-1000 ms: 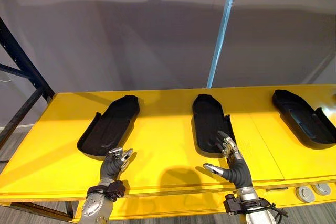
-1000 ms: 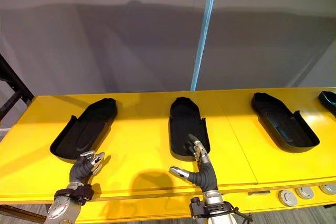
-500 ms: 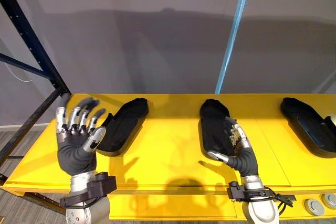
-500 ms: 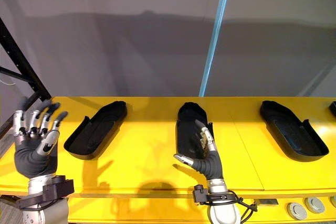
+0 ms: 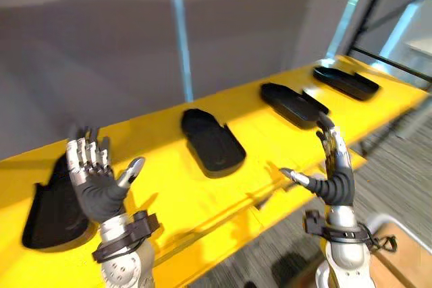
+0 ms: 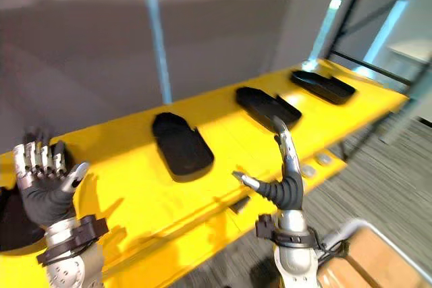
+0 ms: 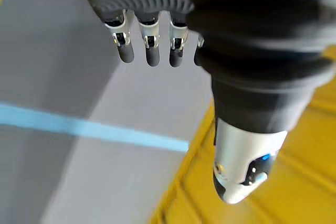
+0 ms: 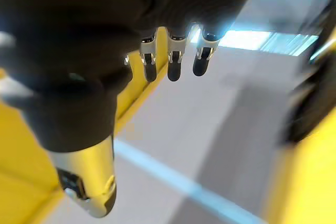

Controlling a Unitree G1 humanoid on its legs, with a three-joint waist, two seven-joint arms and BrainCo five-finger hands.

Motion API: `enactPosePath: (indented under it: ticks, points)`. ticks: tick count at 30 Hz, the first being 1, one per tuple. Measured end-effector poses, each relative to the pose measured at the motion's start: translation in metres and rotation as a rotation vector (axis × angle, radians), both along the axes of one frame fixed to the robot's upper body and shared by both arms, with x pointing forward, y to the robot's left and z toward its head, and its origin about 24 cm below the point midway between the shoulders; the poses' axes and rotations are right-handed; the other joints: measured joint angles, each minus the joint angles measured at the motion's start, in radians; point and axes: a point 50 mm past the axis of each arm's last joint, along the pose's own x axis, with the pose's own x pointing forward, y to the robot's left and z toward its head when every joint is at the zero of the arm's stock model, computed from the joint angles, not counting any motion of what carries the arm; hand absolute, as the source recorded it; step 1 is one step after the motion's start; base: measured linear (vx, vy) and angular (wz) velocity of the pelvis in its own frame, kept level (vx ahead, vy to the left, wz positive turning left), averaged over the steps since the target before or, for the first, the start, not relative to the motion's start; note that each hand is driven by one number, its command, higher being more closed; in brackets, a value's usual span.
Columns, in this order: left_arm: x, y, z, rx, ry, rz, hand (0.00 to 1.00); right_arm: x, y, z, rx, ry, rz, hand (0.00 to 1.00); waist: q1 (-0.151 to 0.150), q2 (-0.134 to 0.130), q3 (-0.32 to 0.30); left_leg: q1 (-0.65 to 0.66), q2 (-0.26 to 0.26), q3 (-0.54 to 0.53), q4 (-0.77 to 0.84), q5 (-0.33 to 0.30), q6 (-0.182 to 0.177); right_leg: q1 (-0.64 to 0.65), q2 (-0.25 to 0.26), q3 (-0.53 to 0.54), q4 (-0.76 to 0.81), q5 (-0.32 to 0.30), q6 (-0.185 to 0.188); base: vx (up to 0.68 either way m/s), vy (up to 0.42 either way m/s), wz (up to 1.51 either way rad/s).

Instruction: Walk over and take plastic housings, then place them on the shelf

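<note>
Housings point(image 5: 210, 141) lie hollow side up, spaced in a row along the counter point(image 5: 169, 197), seemingly so each can be taken singly; left hand point(image 5: 94, 180) and right hand point(image 5: 334, 173) hover at the counter's near edge, fingers spread, empty.

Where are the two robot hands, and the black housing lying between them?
Left robot hand point(image 5: 96, 192): left eye view, its palm.
Right robot hand point(image 5: 336, 184): left eye view, its palm.
Housing point(image 5: 212, 142): left eye view, its hollow middle.

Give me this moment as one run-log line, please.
left hand: open, raised, empty | right hand: open, raised, empty | plastic housings: four on yellow table, none held
</note>
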Motion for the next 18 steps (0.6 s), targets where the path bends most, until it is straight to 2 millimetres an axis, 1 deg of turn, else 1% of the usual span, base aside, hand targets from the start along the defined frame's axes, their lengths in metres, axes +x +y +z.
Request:
enactPosePath:
  ticks: [1,2,3,4,5,6,7,8,10,11,12,13,14,15,16,17,18]
  points:
    - [0.006,-0.003,0.001,0.003,-0.005,-0.014,0.0,0.0,-0.005,0.0,0.019,-0.002,-0.035,0.0,0.0,-0.008,0.0,-0.01,0.015,0.088,-0.05,0.045,0.012,-0.026,-0.013,-0.211,0.041,-0.01,-0.008,-0.37,0.264,-2.19]
    - [0.008,-0.003,0.002,0.004,-0.001,-0.016,0.0,0.0,-0.008,0.0,0.021,-0.002,-0.055,0.0,0.003,-0.009,-0.003,-0.009,0.03,0.133,-0.085,0.07,0.014,-0.03,-0.017,-0.303,0.075,-0.055,-0.021,-0.33,0.232,-1.93]
    - [0.008,-0.003,0.002,0.004,-0.005,-0.014,0.0,0.002,-0.013,0.0,0.022,-0.006,-0.081,0.0,0.006,-0.003,-0.004,-0.001,0.054,0.193,-0.135,0.103,0.016,-0.03,-0.01,-0.387,0.131,-0.121,-0.064,-0.15,0.147,-1.76]
    - [0.009,-0.002,0.004,0.006,-0.015,-0.012,0.0,0.005,-0.024,0.0,0.022,-0.01,-0.133,0.0,0.002,0.014,0.006,0.001,0.086,0.24,-0.177,0.138,0.014,-0.014,-0.004,-0.434,0.207,-0.208,-0.07,-0.16,0.129,-1.68]
    - [0.01,-0.001,0.005,0.007,-0.02,-0.01,0.0,0.007,-0.033,-0.003,0.028,0.003,-0.181,0.0,-0.002,0.02,0.01,0.005,0.109,0.272,-0.199,0.161,0.01,0.003,-0.007,-0.456,0.266,-0.276,-0.067,-0.2,0.084,-1.5]
    - [0.01,0.0,0.005,0.009,-0.018,-0.008,0.0,0.01,-0.042,-0.01,0.043,0.027,-0.236,0.0,-0.001,0.022,0.01,0.014,0.136,0.31,-0.223,0.178,0.005,0.038,-0.022,-0.493,0.333,-0.363,-0.068,-0.18,0.004,-1.16]
    - [0.009,0.003,0.004,0.014,-0.013,0.001,0.0,0.011,-0.047,-0.013,0.056,0.039,-0.263,0.0,0.001,0.023,0.009,0.019,0.158,0.338,-0.236,0.186,-0.004,0.068,-0.04,-0.535,0.367,-0.414,-0.073,-0.22,-0.082,-1.31]
    - [0.008,0.008,0.003,0.016,-0.006,0.018,0.0,0.012,-0.049,-0.016,0.065,0.046,-0.28,0.0,0.009,0.027,-0.002,0.024,0.188,0.376,-0.265,0.196,-0.015,0.121,-0.078,-0.608,0.386,-0.458,-0.058,-0.18,-0.102,-1.03]
    - [0.007,0.013,0.001,0.007,-0.001,0.022,0.0,0.013,-0.05,-0.017,0.068,0.052,-0.285,0.0,0.022,0.021,-0.016,0.022,0.202,0.399,-0.29,0.209,-0.032,0.18,-0.112,-0.654,0.354,-0.466,-0.048,-0.17,-0.174,-0.76]
    - [0.006,0.013,0.0,0.008,0.005,0.016,0.0,0.014,-0.05,-0.02,0.071,0.063,-0.286,0.0,0.028,0.003,-0.029,0.016,0.197,0.412,-0.302,0.216,-0.058,0.235,-0.131,-0.652,0.277,-0.467,-0.041,-0.14,-0.221,-0.45]
    - [0.006,0.014,0.001,0.013,0.007,0.014,0.0,0.014,-0.049,-0.02,0.074,0.066,-0.284,0.0,0.03,-0.011,-0.038,0.01,0.189,0.416,-0.308,0.221,-0.066,0.252,-0.136,-0.647,0.223,-0.475,-0.029,-0.12,-0.284,-0.41]
    - [0.006,0.014,0.001,0.016,0.007,0.013,0.0,0.015,-0.047,-0.02,0.081,0.064,-0.282,0.0,0.041,-0.033,-0.052,0.01,0.166,0.434,-0.338,0.244,-0.091,0.272,-0.154,-0.655,0.14,-0.506,-0.015,-0.07,-0.287,-0.41]
    - [0.005,0.013,-0.003,-0.016,0.028,0.013,0.0,0.02,-0.047,-0.023,0.087,0.081,-0.277,0.0,0.046,-0.007,-0.067,0.019,0.171,0.431,-0.377,0.275,-0.095,0.279,-0.135,-0.645,0.094,-0.476,-0.026,-0.02,-0.265,-0.48]
    - [0.004,0.012,-0.004,-0.023,0.029,0.007,0.0,0.022,-0.047,-0.026,0.088,0.097,-0.276,0.0,0.048,0.001,-0.072,0.031,0.173,0.426,-0.402,0.291,-0.093,0.281,-0.123,-0.636,0.081,-0.467,-0.034,0.03,-0.208,-0.47]
    - [0.002,0.01,-0.003,-0.031,0.023,0.001,0.0,0.025,-0.045,-0.032,0.091,0.128,-0.269,0.0,0.048,0.017,-0.082,0.054,0.191,0.423,-0.43,0.311,-0.121,0.291,-0.1,-0.62,0.069,-0.461,-0.039,0.06,-0.18,-0.34]
    - [0.001,0.01,-0.001,-0.032,0.012,-0.001,0.0,0.026,-0.045,-0.036,0.092,0.151,-0.264,0.0,0.047,0.024,-0.088,0.076,0.211,0.422,-0.448,0.314,-0.129,0.302,-0.08,-0.619,0.071,-0.461,-0.039,0.06,-0.209,-0.27]
    - [0.001,0.01,-0.001,-0.028,0.01,-0.004,0.0,0.026,-0.045,-0.037,0.091,0.157,-0.262,0.0,0.048,0.026,-0.09,0.085,0.219,0.421,-0.456,0.315,-0.13,0.304,-0.071,-0.618,0.072,-0.461,-0.039,0.05,-0.163,-0.13]
